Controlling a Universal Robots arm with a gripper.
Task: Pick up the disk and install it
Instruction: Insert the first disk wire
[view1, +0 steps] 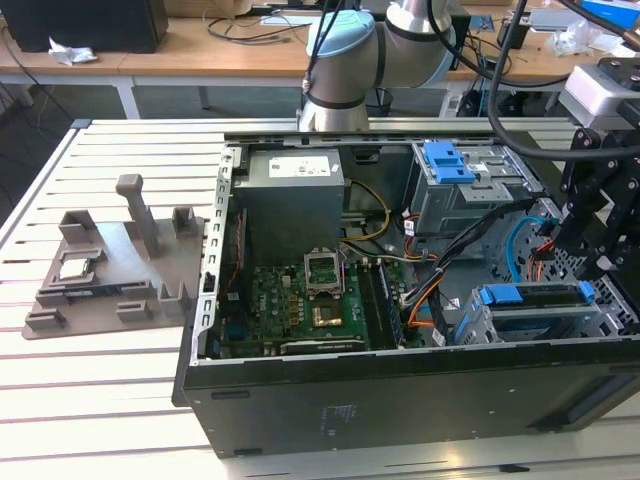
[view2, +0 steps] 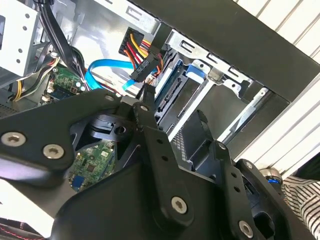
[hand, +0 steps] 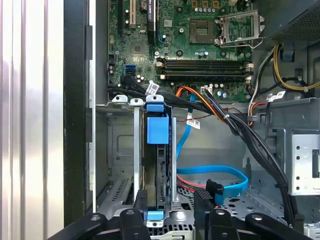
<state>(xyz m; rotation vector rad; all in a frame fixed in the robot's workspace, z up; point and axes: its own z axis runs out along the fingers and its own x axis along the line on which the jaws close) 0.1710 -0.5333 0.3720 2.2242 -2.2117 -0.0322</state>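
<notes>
My arm (view1: 385, 45) was built of rounded silver-grey tube sections, with a pale blue cap on the big joint. Black cables ran along it and looped down toward my wrist, where a pale grey box (view1: 598, 92) sat above the dark framework. My hand (view1: 600, 225) was matt black throughout, made of flat angular links pinned together. In the second wrist view those links (view2: 160, 150) carried round silver screw heads, and a black pivot boss sat between them.
</notes>
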